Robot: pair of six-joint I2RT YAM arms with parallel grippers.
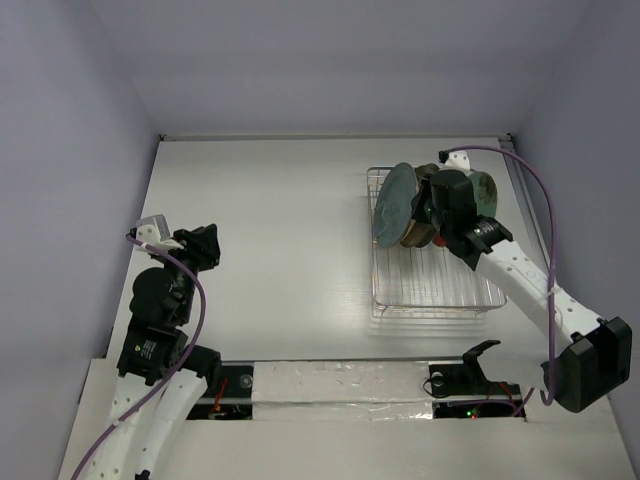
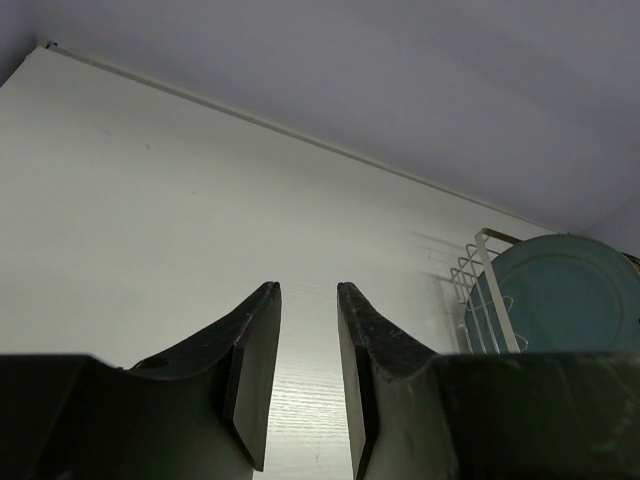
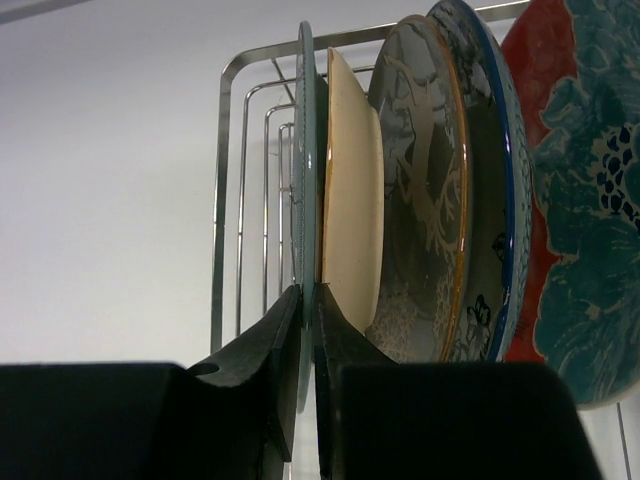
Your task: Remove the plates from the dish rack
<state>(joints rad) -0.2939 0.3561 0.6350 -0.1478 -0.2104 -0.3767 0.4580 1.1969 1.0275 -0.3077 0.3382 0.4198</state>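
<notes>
Several plates stand on edge in the silver wire dish rack (image 1: 430, 295) at the back right. My right gripper (image 3: 308, 290) is shut on the rim of the teal plate (image 3: 306, 150), the leftmost one. Beside it stand a cream plate (image 3: 350, 190), a tan plate with a branch motif (image 3: 420, 200), a blue-patterned plate (image 3: 490, 200) and a red-rimmed plate (image 3: 590, 200). From above, the right gripper (image 1: 425, 205) sits over the teal plate (image 1: 393, 205). My left gripper (image 1: 210, 245) hangs open over bare table at the left, nothing between its fingers (image 2: 255, 370).
The rack's near half (image 1: 435, 285) holds no plates. The left wrist view shows the rack's end (image 2: 497, 290) and the teal plate (image 2: 570, 295) far to the right. Walls close the table at the back and both sides.
</notes>
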